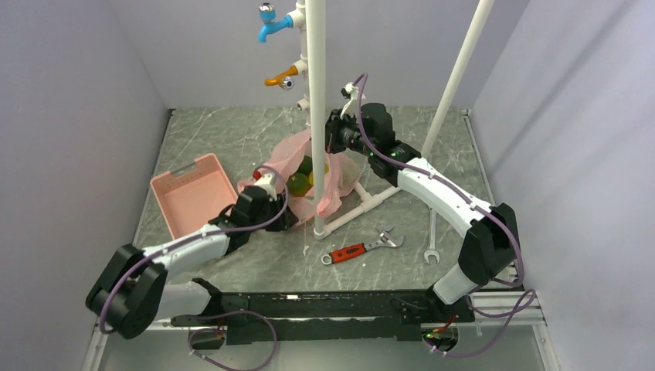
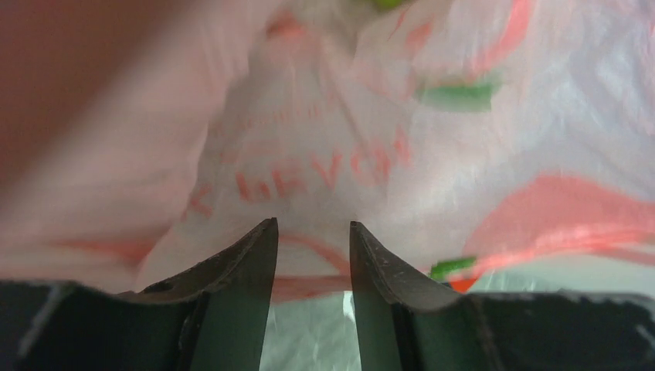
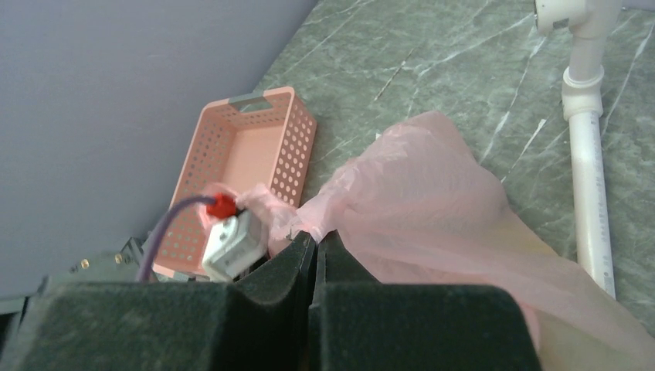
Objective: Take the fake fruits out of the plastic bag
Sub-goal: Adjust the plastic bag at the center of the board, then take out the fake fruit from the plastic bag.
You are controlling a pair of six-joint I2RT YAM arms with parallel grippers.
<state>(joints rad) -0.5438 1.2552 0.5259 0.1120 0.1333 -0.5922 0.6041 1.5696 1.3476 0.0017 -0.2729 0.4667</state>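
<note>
Several green and yellow-green fruits (image 1: 302,182) sit inside the pink bag (image 1: 330,195), which lies mid-table against the white pipe (image 1: 317,116), near the basket (image 1: 193,193). Right claw (image 3: 317,238) is pinched tight on the bag's rim. Left claw (image 2: 313,226) stands narrow, with bag film at its tips; I cannot tell whether it grips.

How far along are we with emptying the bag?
Done: nothing; the green plastic fruits sit inside the translucent pink plastic bag. In hand: right gripper pinches the bag; left gripper, jaws apart, faces the bag. Remaining: every fruit.
</note>
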